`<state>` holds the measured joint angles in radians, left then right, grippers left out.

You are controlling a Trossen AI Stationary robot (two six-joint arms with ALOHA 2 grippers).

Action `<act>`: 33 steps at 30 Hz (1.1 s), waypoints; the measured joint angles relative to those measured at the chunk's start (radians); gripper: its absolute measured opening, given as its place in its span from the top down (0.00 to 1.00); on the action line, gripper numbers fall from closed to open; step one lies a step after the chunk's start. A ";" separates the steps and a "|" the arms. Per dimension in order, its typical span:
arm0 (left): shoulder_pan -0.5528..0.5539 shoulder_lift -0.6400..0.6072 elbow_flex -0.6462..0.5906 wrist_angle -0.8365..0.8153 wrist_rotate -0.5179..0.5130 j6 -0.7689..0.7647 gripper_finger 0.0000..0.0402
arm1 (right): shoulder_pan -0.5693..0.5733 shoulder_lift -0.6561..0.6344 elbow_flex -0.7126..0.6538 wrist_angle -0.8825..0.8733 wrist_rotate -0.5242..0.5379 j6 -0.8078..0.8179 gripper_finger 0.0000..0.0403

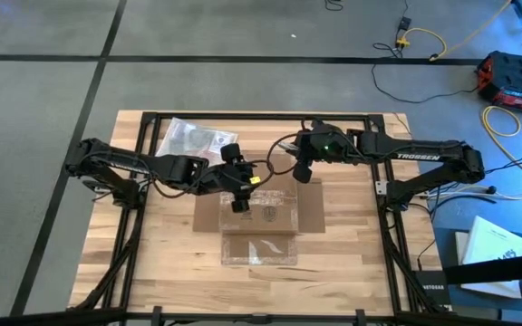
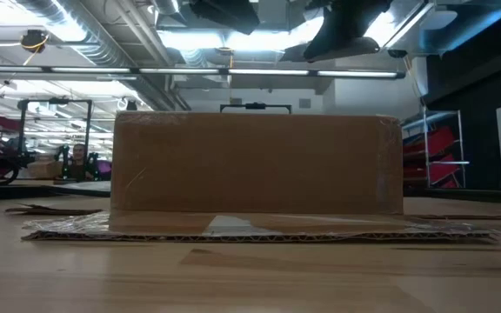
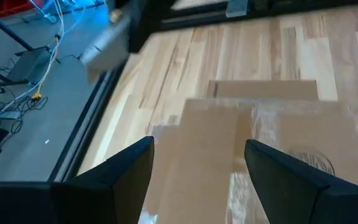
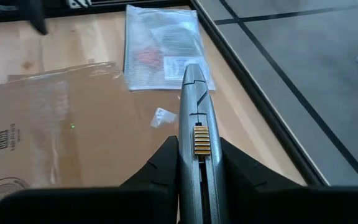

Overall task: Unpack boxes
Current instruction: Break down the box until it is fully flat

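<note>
- The shallow brown cardboard box lies at the middle of the pale wooden plank worktop, lid side up, with one flap folded out flat toward the near edge and shiny clear tape strips across its top.
- Judging by its build, the box is probably light and fairly stiff across its panels, though the flaps would bend readily at their creases. The taped patches look slick, so a hold on bare cardboard would likely be surer.
- The best place to take hold seems to be a free flap edge or a lid corner, where a thin sheet can be pinched; the broad flat top offers nothing to close on.
- The left hand hovers over the far left part of the box, its two dark fingers spread apart with only cardboard showing between them. It holds nothing, and it does not touch the lid.
- The right hand hangs over the far right edge of the box, fingers closed on a grey utility knife.
- A clear silvery plastic bag with a red-and-blue item inside rests on the worktop beyond the box's far left corner, apart from both hands.
</note>
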<state>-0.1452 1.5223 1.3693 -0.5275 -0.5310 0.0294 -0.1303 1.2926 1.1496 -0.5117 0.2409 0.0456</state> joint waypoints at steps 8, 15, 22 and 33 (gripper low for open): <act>-0.003 0.000 -0.019 -0.162 0.032 -0.155 0.40 | 0.000 0.000 0.013 -0.020 -0.038 0.032 0.86; -0.032 -0.014 -0.017 -0.398 0.212 -0.390 0.40 | 0.048 0.000 0.074 -0.084 -0.148 0.066 0.86; -0.145 -0.015 -0.022 -0.573 0.419 -0.572 0.40 | 0.145 0.053 0.178 -0.113 -0.156 0.047 0.86; -0.324 -0.011 -0.095 -0.370 0.111 -0.688 0.40 | 0.168 0.277 0.416 -0.339 -0.119 -0.005 0.86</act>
<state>-0.4688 1.5115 1.2739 -0.8972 -0.4196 -0.6582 0.0380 1.5693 1.5653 -0.8503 0.1218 0.0402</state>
